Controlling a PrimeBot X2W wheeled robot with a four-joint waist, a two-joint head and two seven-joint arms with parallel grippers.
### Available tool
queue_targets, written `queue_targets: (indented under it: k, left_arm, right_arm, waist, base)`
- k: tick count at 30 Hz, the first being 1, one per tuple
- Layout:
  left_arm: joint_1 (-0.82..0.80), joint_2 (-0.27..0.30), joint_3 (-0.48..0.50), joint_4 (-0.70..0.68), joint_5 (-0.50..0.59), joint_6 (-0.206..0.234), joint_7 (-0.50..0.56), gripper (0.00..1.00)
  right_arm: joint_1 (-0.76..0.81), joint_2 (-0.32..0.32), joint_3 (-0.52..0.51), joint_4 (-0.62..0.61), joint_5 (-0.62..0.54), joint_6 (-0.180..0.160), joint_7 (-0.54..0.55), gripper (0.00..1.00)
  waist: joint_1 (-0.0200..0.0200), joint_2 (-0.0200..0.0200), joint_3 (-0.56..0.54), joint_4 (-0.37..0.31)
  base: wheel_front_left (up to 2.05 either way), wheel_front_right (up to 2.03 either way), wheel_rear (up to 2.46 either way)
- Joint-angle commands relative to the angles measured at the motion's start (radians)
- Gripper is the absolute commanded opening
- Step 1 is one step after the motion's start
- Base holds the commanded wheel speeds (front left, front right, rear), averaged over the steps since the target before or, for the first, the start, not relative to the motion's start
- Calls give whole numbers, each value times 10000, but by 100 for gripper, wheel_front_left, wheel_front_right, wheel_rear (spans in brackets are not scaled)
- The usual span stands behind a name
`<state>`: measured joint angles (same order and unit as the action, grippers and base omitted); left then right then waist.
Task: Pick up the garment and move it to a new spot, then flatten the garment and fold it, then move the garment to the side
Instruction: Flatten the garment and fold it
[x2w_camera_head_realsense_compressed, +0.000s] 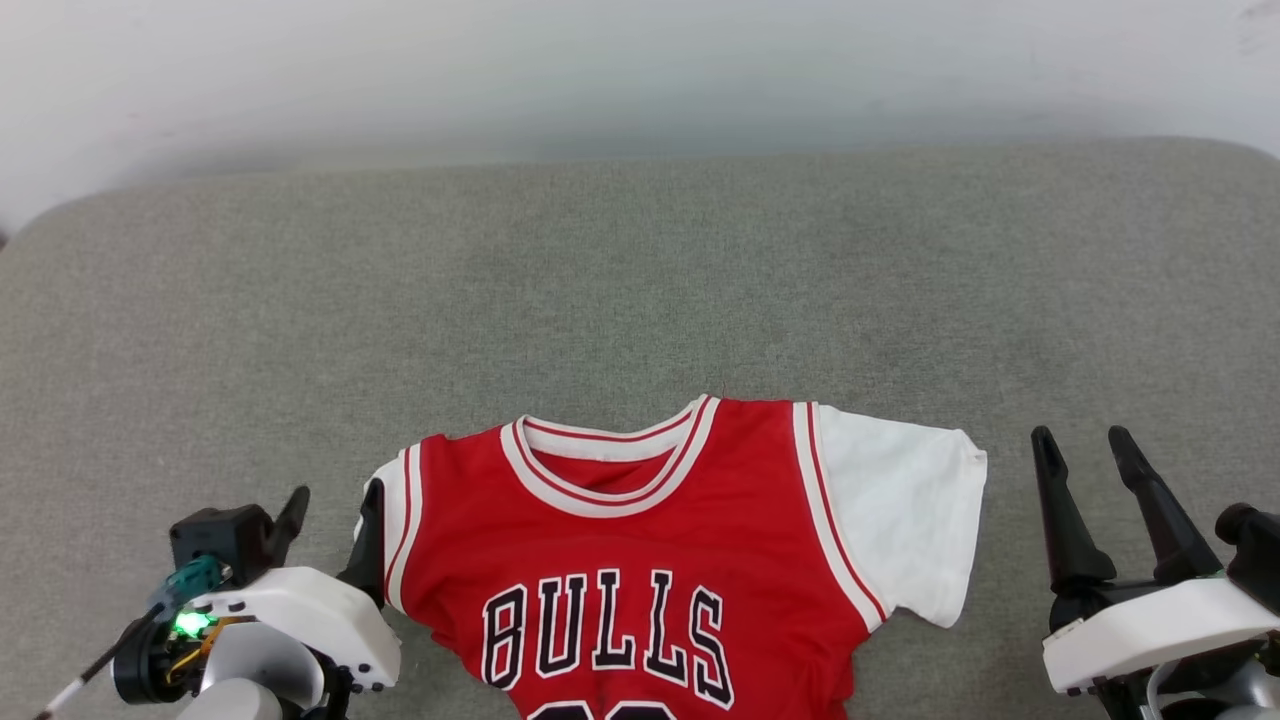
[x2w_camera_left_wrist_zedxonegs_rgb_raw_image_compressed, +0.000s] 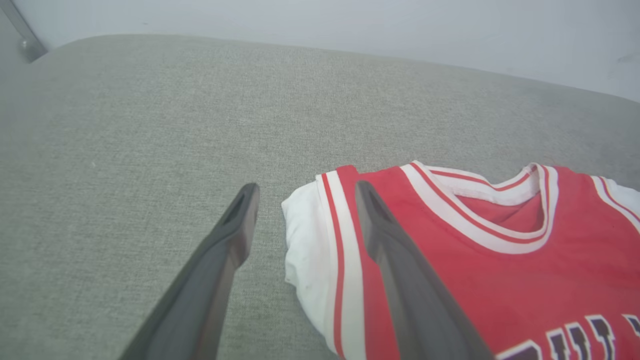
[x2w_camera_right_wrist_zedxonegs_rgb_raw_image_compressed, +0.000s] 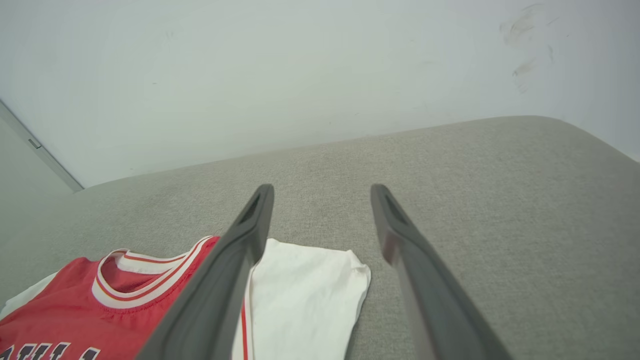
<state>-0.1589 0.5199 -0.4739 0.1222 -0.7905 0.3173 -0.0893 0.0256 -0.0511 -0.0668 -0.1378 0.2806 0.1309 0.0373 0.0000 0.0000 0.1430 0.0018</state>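
Grey cushion (x2w_camera_head_realsense_compressed: 640, 260) runs back to a pale wall (x2w_camera_head_realsense_compressed: 640, 60). Above the cushion the left gripper (x2w_camera_left_wrist_zedxonegs_rgb_raw_image_compressed: 306, 190) stands open, fingers astride the jersey's (x2w_camera_head_realsense_compressed: 640, 520) bunched sleeve (x2w_camera_left_wrist_zedxonegs_rgb_raw_image_compressed: 305, 250); they don't touch the cloth. The right gripper (x2w_camera_head_realsense_compressed: 1080, 436) is open too and empty, just beside the other sleeve (x2w_camera_head_realsense_compressed: 900, 510), which lies flat. Between them the jersey lies front up, collar pointing away, long axis near to far. Its hem and number are cut off.

The red garment (x2w_camera_head_realsense_compressed: 640, 540) lies front up on the grey surface (x2w_camera_head_realsense_compressed: 640, 280), one white sleeve (x2w_camera_head_realsense_compressed: 900, 510) flat, the other crumpled.
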Motion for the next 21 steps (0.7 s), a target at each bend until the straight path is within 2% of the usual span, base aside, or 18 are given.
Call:
queue_targets:
  k: [1,5,9,16,21]
  left_arm:
    - [116,53,74,-75,196,-9,-417,100]
    - [198,25,256,-333,528,-48,-1277,100]
    - [415,-54,397,-894,852,85,-1586,100]
    - [648,-148,453,-1910,1270,257,-1696,100]
    - [475,-280,410,-2326,1418,198,-1721,100]
  right_arm:
    - [115,16,-45,2,95,-3,52,100]
    - [283,16,-181,191,361,-3,491,100]
    - [505,16,-591,582,565,-3,1431,100]
    - [-95,-11,-1171,1350,189,-3,4273,100]
    - [-1196,-415,-1142,1995,209,-3,5825,100]
  waist:
    - [0,0,-157,-31]
    - [0,0,-362,-68]
    - [0,0,-500,-49]
    - [0,0,-362,261]
    - [0,0,-2,622]
  base:
    - [0,0,0]
    - [0,0,0]
    - [0,0,0]
    - [0,0,0]
    - [0,0,0]
